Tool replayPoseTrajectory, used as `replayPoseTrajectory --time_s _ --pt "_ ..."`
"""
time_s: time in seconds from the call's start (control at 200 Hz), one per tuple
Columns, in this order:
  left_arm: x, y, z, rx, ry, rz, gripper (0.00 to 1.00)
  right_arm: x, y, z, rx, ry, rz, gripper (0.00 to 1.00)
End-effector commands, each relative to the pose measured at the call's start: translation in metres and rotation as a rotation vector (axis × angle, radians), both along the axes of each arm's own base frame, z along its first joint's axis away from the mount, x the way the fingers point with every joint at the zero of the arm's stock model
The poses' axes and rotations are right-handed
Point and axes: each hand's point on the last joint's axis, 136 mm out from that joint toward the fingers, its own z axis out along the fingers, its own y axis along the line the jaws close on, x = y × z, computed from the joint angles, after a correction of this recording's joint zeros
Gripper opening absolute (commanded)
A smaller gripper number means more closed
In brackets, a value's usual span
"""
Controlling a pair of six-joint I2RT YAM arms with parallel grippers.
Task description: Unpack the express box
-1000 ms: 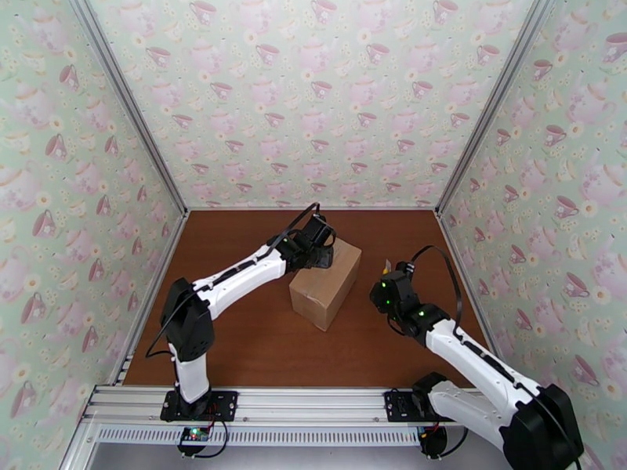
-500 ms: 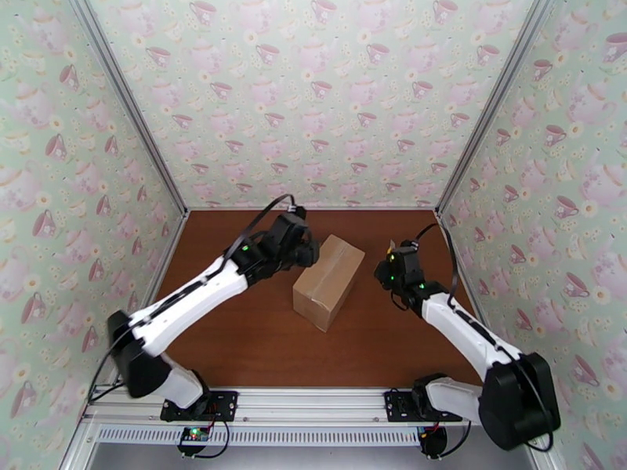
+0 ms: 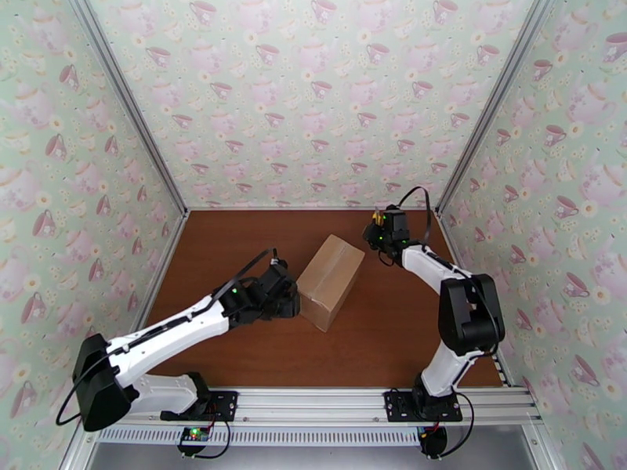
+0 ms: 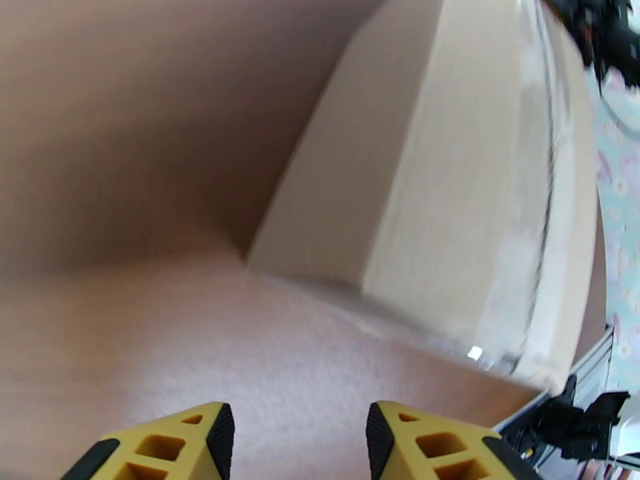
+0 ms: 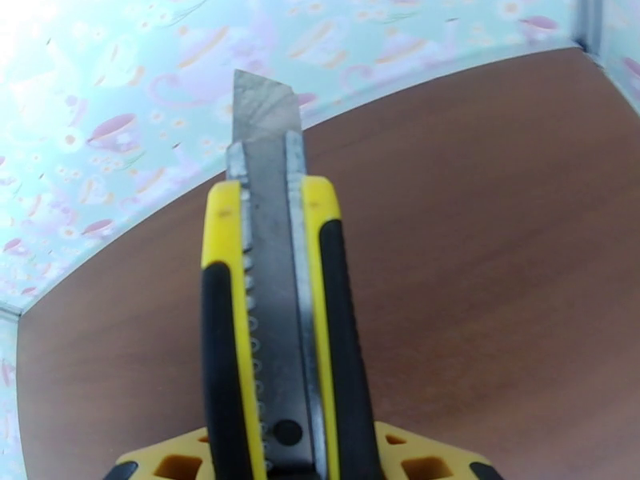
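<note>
At centre frame of the top view, the express box (image 3: 331, 280) sits closed on the brown table (image 3: 235, 244), with an arm on either side.
Low at the box's lower-left side, the left gripper (image 3: 291, 299) is just beside the cardboard; whether it touches I cannot tell. In the left wrist view its yellow fingers (image 4: 184, 442) stand spread with nothing between them, and the taped box fills the upper right. Up and to the right of the box, apart from it, the right gripper (image 3: 382, 227) pinches a yellow-and-black utility knife (image 5: 276, 330), blade extended.
</note>
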Motion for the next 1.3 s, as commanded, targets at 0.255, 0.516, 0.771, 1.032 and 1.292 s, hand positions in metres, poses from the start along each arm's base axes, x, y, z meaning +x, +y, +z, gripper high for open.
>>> replayPoseTrajectory --time_s 0.255,0.516,0.771,1.032,1.292 --pt "0.040 -0.026 -0.009 -0.015 -0.032 0.045 0.49 -0.032 0.029 0.002 0.044 -0.017 0.071 0.00" --pt "0.069 -0.002 -0.015 0.028 -0.072 0.123 0.48 -0.067 0.025 -0.008 0.049 0.009 0.046 0.00" --pt "0.100 0.016 -0.019 0.080 -0.109 0.166 0.48 -0.110 0.026 -0.015 0.083 0.011 -0.036 0.00" --pt "0.131 0.039 -0.020 0.094 -0.137 0.228 0.48 -0.162 0.045 -0.030 0.116 0.009 -0.079 0.00" --pt "0.150 0.056 -0.019 0.097 -0.152 0.264 0.47 -0.198 0.060 -0.041 0.114 0.015 -0.074 0.00"
